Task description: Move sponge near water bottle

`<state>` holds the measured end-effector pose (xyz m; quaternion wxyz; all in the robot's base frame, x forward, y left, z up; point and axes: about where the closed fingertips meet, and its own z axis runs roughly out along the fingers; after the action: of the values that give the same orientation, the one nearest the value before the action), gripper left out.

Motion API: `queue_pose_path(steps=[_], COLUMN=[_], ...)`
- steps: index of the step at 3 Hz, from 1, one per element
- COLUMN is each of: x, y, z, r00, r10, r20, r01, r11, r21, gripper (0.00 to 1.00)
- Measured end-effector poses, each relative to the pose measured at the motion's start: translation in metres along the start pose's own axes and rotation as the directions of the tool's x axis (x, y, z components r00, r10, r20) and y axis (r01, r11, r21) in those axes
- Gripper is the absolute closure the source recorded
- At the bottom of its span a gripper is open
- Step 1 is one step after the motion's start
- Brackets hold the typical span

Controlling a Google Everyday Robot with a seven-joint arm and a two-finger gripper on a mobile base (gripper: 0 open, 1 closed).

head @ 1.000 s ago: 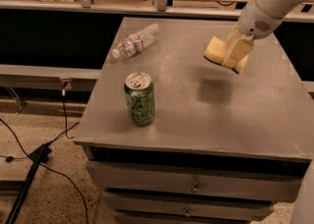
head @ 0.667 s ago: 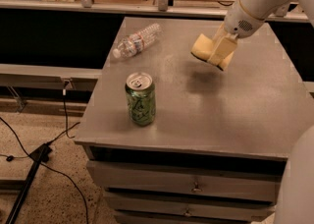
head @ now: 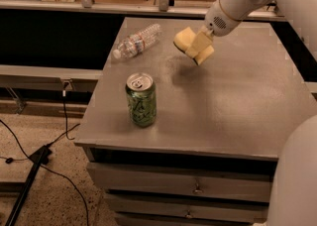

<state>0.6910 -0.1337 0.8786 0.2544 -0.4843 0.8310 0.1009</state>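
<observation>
The pale yellow sponge [head: 182, 38] hangs in the air above the grey table [head: 233, 106], held by my gripper [head: 197, 49], which is shut on its right end. Its shadow falls on the tabletop just below. The clear water bottle [head: 136, 41] with a white cap lies on its side at the table's far left, to the left of the sponge and apart from it. My white arm reaches in from the upper right.
A green soda can [head: 140, 99] stands upright near the table's front left. Drawers [head: 193, 188] sit under the tabletop. A shelf [head: 99, 2] with clutter runs behind the table. Cables [head: 44, 150] lie on the floor at left.
My gripper has carried the sponge to the left, closer to the water bottle, still off the table. The bottle and the can have not moved.
</observation>
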Motion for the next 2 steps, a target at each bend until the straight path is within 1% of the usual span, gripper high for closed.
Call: queue_pose_path(steps=[1,2], x=[-0.022,-0.040], y=[0.004,0.011], z=[0.008,0.019], r00=[0.999,1.000], r10=[0.042,0.010], r20=[0.012,-0.012], r01=[-0.042,-0.010], r11=[0.9991,0.9999], r21=[-0.005,0.009], gripper=[1.00,0.83])
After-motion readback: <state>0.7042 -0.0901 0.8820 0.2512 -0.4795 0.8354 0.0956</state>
